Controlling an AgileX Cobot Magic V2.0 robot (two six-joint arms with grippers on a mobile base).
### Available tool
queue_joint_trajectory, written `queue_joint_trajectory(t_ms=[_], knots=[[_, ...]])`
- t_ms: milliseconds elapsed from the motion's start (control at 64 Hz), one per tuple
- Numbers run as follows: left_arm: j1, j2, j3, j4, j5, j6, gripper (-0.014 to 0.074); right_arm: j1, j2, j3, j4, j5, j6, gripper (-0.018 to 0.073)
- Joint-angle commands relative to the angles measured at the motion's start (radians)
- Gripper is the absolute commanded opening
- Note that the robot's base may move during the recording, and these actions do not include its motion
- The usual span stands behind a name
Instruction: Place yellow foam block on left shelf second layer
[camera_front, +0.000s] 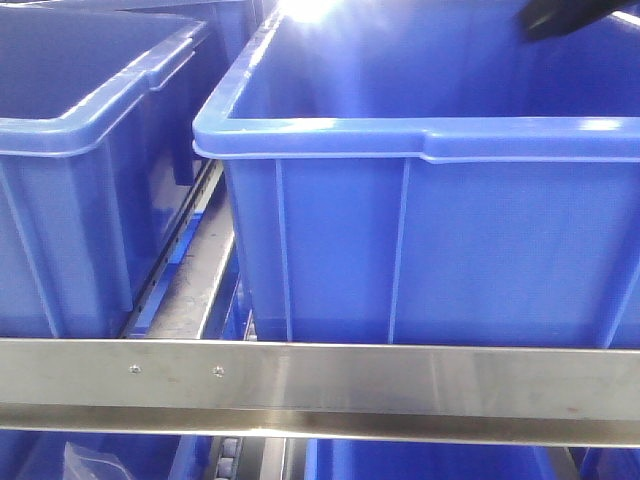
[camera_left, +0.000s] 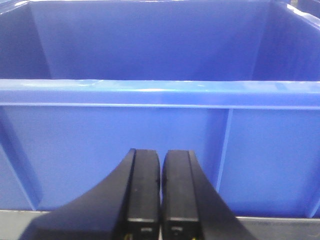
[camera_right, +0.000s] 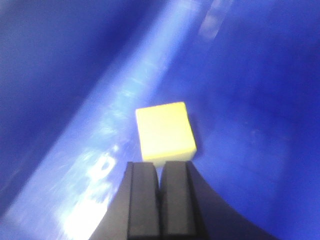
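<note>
On the shelf in the front view, two blue bins side by side: a large blue bin (camera_front: 420, 230) filling the centre and right, and a second blue bin (camera_front: 70, 200) at the left, well apart across a gap with a metal track. One steel shelf rail (camera_front: 320, 385) running across below both, with two small screws near its left part. More blue plastic glimpsed beneath the rail, too cropped to count. One dark shape at the top right corner of that view, above the large bin's interior; cannot tell which part of an arm.

From the left wrist: one left gripper (camera_left: 160, 195), its two black fingers pressed together with only a thin seam between, holding nothing, hanging in front of the outer wall of a blue bin just below its rim.

From the right wrist: one right gripper (camera_right: 160, 200), its two fingers closed on a block, holding it at the tips. At the fingertips, one yellow foam block (camera_right: 165, 131), held in the air with the blurred blue bin behind it. Nearly cube-shaped, so no clear long axis; top face turned slightly, one corner toward the upper right, lower edge facing the fingertips.
</note>
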Motion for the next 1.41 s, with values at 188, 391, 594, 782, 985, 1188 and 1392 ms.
queue_joint_trajectory(t_ms=[188, 391, 594, 782, 985, 1188, 1392], knots=[[-0.004, -0.014, 0.026, 0.001, -0.085, -0.004, 0.0136, -0.007, -0.401, 0.216, -0.001, -0.172, -0.007, 0.0035], [-0.004, -0.014, 0.026, 0.001, -0.085, -0.004, 0.0136, -0.007, -0.565, 0.324, -0.001, -0.164, -0.007, 0.0035], [-0.004, -0.014, 0.026, 0.001, -0.085, -0.004, 0.0136, -0.007, -0.652, 0.414, -0.001, -0.209, -0.007, 0.0035], [-0.004, -0.014, 0.026, 0.001, -0.085, -0.004, 0.0136, -0.086, -0.797, 0.528, -0.001, -0.245, -0.007, 0.0035], [-0.004, -0.014, 0.026, 0.001, -0.085, -0.004, 0.0136, -0.269, -0.926, 0.656, -0.001, -0.248, -0.007, 0.0035], [-0.004, -0.014, 0.026, 0.001, -0.085, -0.004, 0.0136, -0.405, -1.013, 0.771, -0.001, -0.308, -0.007, 0.0035], [-0.004, -0.014, 0.026, 0.001, -0.085, -0.004, 0.0136, -0.449, -1.077, 0.799, -0.001, -0.339, -0.007, 0.0035]])
